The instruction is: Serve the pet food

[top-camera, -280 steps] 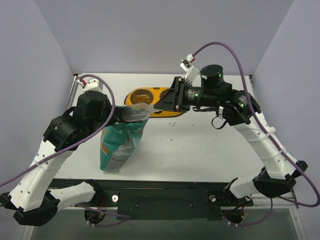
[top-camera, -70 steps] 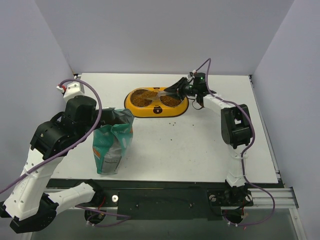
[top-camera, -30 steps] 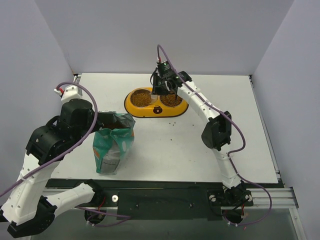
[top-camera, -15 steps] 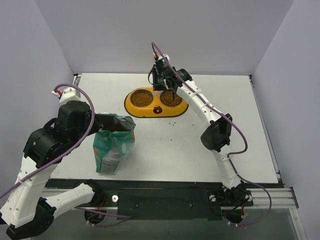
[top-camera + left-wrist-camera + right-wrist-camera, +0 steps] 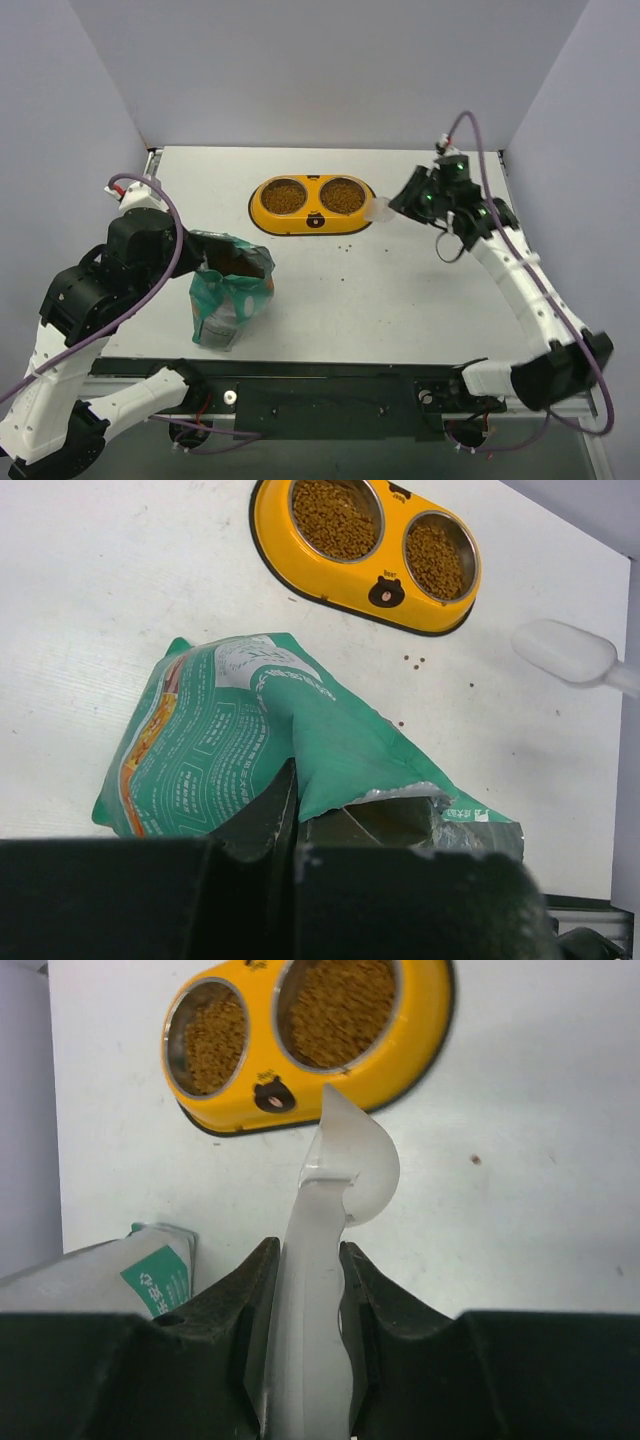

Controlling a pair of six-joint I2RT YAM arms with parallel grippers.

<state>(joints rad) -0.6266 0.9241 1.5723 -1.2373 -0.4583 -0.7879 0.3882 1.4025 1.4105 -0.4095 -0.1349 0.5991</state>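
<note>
The pet food fills both bowls of the yellow feeder at the back of the table, seen also as brown pet food in the right wrist view. My right gripper hovers just right of the feeder, shut on the handle of a translucent scoop; no pellets show in the scoop. My left gripper is shut on the torn top edge of the teal bag, which stands open at the front left as the bag.
A few stray pellets lie on the white table in front of the feeder. Walls close in the left, back and right sides. The left arm bends over the bag.
The right arm has swung from above the feeder out to the right, carrying the scoop to beside the feeder's right end. The left gripper still holds the bag, whose top has shifted slightly.
</note>
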